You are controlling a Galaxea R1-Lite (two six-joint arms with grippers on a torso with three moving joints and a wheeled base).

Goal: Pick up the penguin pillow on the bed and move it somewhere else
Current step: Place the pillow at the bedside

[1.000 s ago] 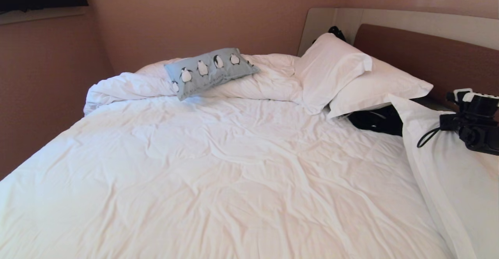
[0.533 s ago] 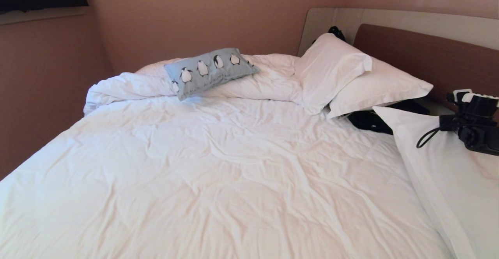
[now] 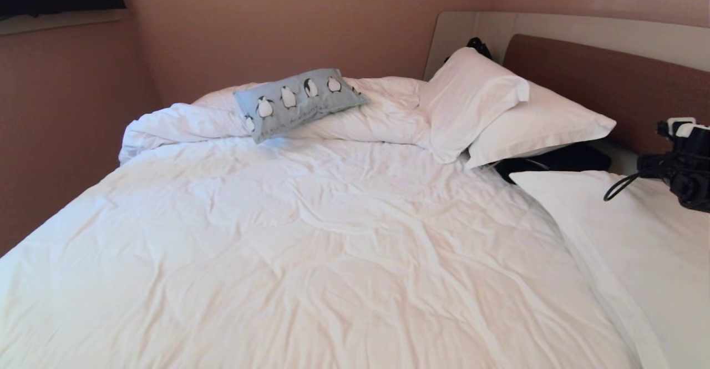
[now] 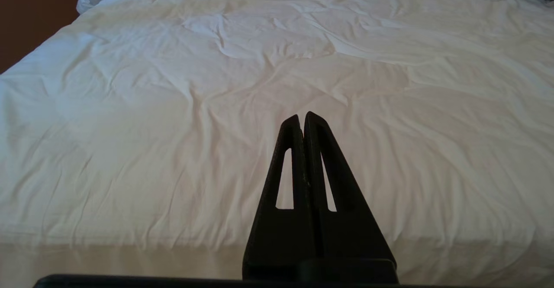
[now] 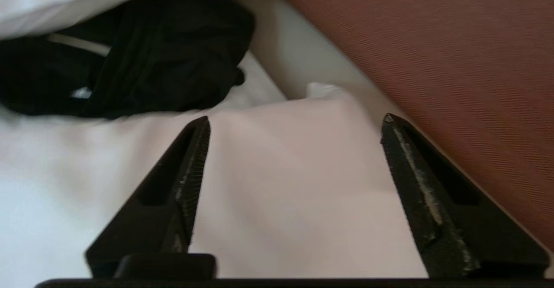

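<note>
Penguin pillow (image 3: pixel 299 102) sits untouched on the bunched duvet at the bed's (image 3: pixel 310 258) far edge, while my right hand (image 5: pixel 294 125) hangs spread empty over a white pillow (image 3: pixel 621 236) by the headboard (image 3: pixel 599 80); left hand (image 4: pixel 301 119) parked, pressed closed.

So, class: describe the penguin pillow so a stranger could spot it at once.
Start at the bed and look to its far side. On the bunched duvet there lies the penguin pillow: small, light blue, printed with penguins, unlike the plain white pillows.
</note>
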